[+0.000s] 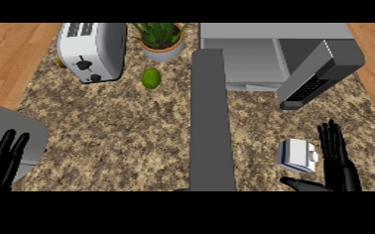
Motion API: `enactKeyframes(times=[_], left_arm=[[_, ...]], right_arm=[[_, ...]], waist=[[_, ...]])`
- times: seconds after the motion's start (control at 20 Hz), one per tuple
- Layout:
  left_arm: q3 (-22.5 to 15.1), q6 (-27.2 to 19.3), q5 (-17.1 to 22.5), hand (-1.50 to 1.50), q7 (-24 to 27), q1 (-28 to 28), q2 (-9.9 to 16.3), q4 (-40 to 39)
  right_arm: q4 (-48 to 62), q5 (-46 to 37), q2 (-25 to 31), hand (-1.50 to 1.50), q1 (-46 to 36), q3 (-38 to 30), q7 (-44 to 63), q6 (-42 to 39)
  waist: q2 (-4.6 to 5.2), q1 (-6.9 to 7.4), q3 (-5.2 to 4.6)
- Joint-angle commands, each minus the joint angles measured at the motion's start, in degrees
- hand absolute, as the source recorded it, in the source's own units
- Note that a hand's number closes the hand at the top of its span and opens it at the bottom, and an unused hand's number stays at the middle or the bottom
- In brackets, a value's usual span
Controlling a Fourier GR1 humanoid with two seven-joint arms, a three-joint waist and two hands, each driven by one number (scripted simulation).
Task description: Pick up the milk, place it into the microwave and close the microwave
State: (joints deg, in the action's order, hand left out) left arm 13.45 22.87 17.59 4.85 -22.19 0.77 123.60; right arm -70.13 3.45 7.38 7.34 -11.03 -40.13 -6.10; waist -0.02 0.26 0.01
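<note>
The milk (pixel 298 154), a small white and blue carton, stands on the speckled counter at the lower right. My right hand (pixel 338 164) is just to the right of it, open, fingers straight and pointing away from me, thumb stretched out below the carton; it does not hold the carton. The microwave (pixel 249 54) stands at the back right with its cavity showing. Its door (pixel 211 124) is swung wide open and reaches as a long grey slab toward me, left of the milk. Its keypad panel (pixel 315 79) is at the right. My left hand (pixel 10 157) rests open at the lower left edge.
A white toaster (pixel 92 49) stands at the back left. Beside it are a potted plant (pixel 159 40) and a green fruit (pixel 151 78). Wooden floor shows past the counter's left and right edges. Speckled counter lies between the toaster and the door.
</note>
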Motion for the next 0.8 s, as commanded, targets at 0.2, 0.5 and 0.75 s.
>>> enactKeyframes(times=[0.2, 0.5, 0.75], left_arm=[[-0.08, -0.13, 1.28, -1.5, -0.94, -3.02, -0.71, 3.63], [0.62, 0.12, 0.18, -1.5, -2.05, 0.73, -0.17, 1.77], [-1.28, -0.39, 1.38, -1.5, -3.59, -2.41, -0.75, 5.61]], right_arm=[[11.53, -2.31, 1.19, -1.5, -3.01, -3.89, -5.2, 5.34], [27.6, -3.03, 6.34, -1.5, -11.46, -8.2, -10.47, 6.94], [38.07, -2.08, 7.19, -1.5, -15.44, -7.5, -16.9, -1.57]], waist=[[-0.02, 0.11, 0.0], [0.08, 0.15, 0.04], [0.08, 0.55, 0.1]])
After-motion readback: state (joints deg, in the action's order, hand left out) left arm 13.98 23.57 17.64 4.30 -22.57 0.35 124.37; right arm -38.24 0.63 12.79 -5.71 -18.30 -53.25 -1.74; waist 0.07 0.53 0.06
